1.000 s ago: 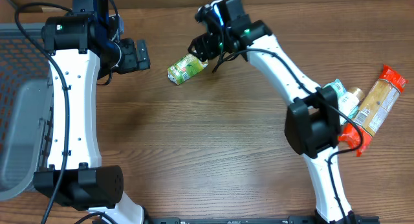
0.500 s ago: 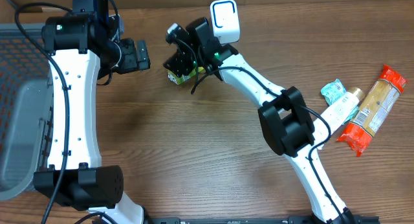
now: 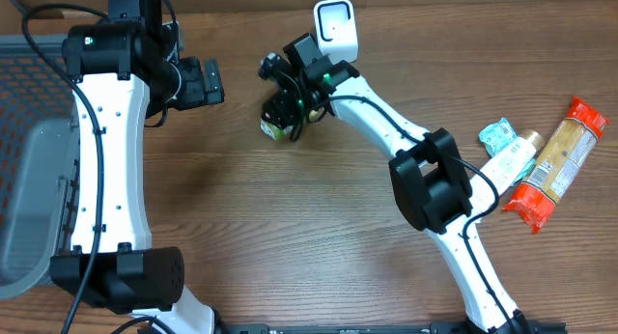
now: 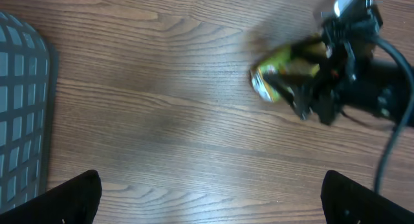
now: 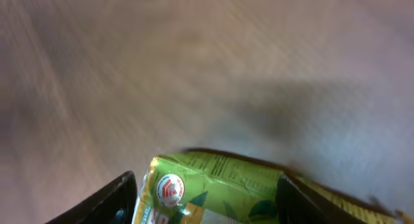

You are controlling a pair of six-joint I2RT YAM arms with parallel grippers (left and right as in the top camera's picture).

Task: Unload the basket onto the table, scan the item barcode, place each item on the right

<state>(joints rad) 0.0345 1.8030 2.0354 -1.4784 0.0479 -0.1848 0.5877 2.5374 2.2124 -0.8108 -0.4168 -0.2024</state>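
Right pincer (image 5: 207, 187) lower, part-open around carton (image 3: 274, 127)

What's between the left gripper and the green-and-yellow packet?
Only bare wooden table lies between the left gripper and the green-and-yellow packet; the overhead view shows it.

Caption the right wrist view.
Right gripper fingers flank a green packet above the wooden table.

The overhead camera looks straight down on the whole bench (image 3: 290, 237), with the green packet (image 3: 277, 125) near 12 o'clock. The left wrist camera looks down from mid height, the packet (image 4: 284, 72) at 2 o'clock. The right wrist camera hangs close above the same packet (image 5: 213, 185), at 6 o'clock.
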